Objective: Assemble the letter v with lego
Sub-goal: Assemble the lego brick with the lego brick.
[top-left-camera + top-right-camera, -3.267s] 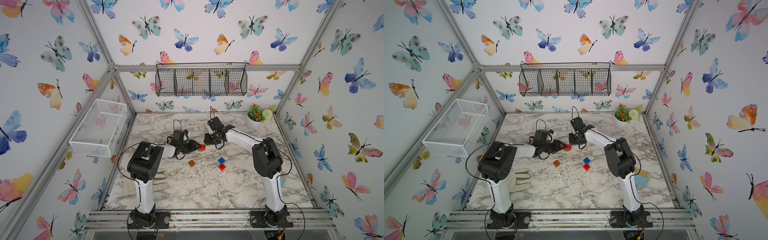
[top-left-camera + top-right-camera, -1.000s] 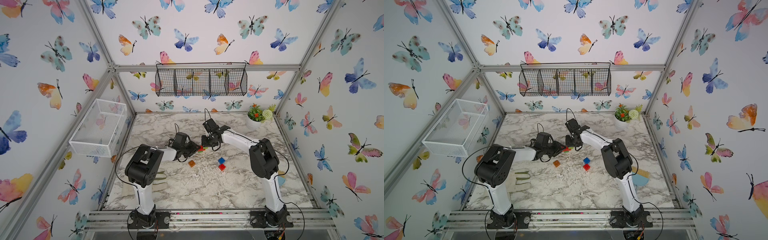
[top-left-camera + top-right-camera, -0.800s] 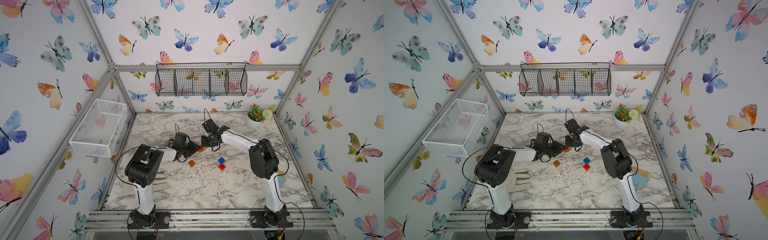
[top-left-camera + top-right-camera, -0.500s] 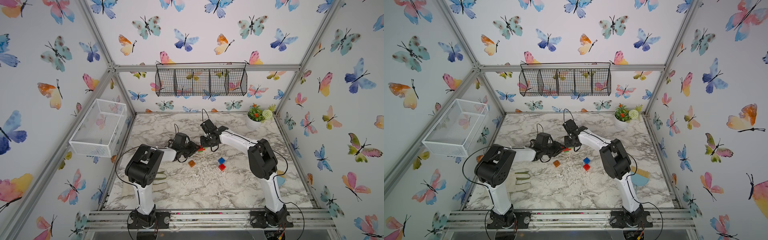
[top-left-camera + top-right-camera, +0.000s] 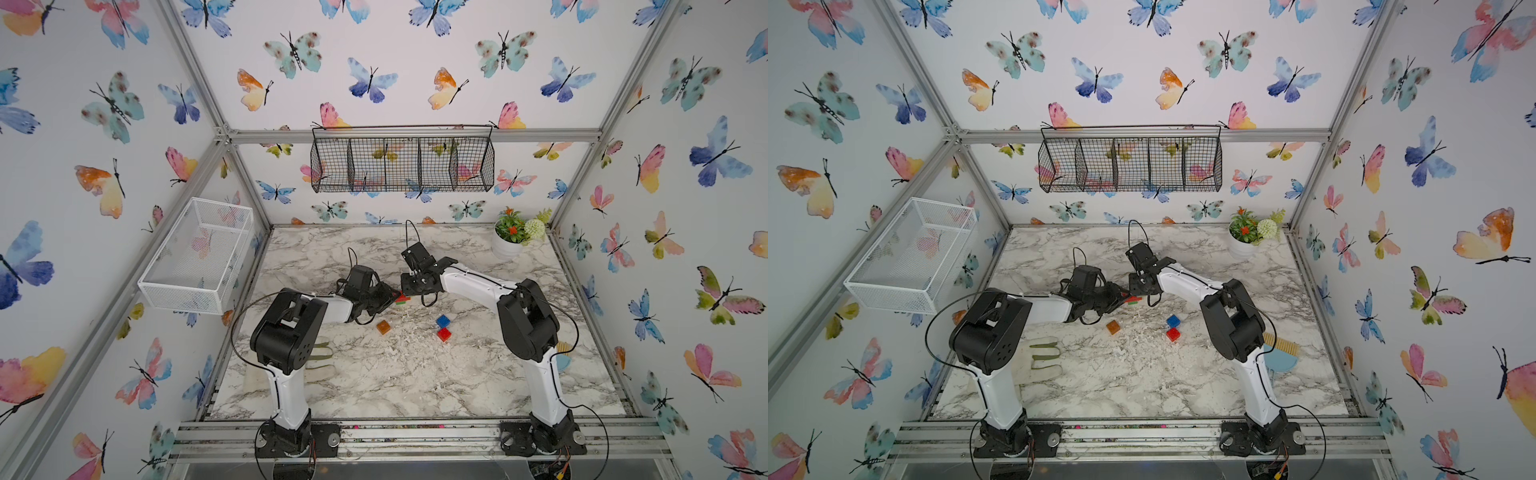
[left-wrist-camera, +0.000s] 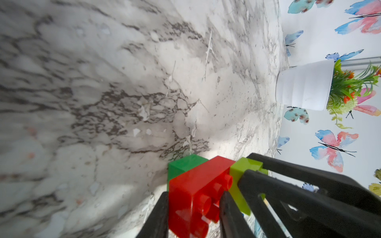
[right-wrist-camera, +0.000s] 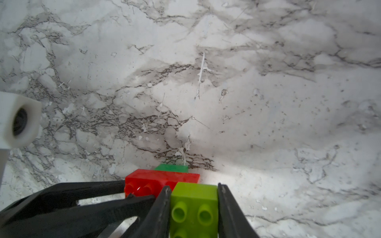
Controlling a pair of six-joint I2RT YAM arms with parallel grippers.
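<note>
Left wrist: left gripper [image 6: 193, 196] clamps the red brick [image 6: 203, 177], right gripper [image 7: 193, 190] the lime brick [image 7: 193, 208]; arms [image 5: 478, 286] stretched inward.

Glossy plastic long red brick [image 6: 195, 195], glossy lime green brick [image 7: 193, 197], scuffed marble-look table [image 7: 268, 103], metal wire basket [image 5: 399, 166]

Lego [image 5: 1133, 299], six: cluster [image 5: 402, 299] of three (long red [image 6: 198, 193], dark green [image 6: 181, 167], lime green [image 7: 193, 197]); three loose near the cluster (orange [image 5: 383, 327], blue [image 5: 443, 321], square red [image 5: 444, 334]). Baskets [image 5: 401, 164] [image 5: 183, 291], two. Potted plant [image 5: 513, 237], one. Arms [image 5: 291, 332] [image 5: 525, 320], two.
</note>
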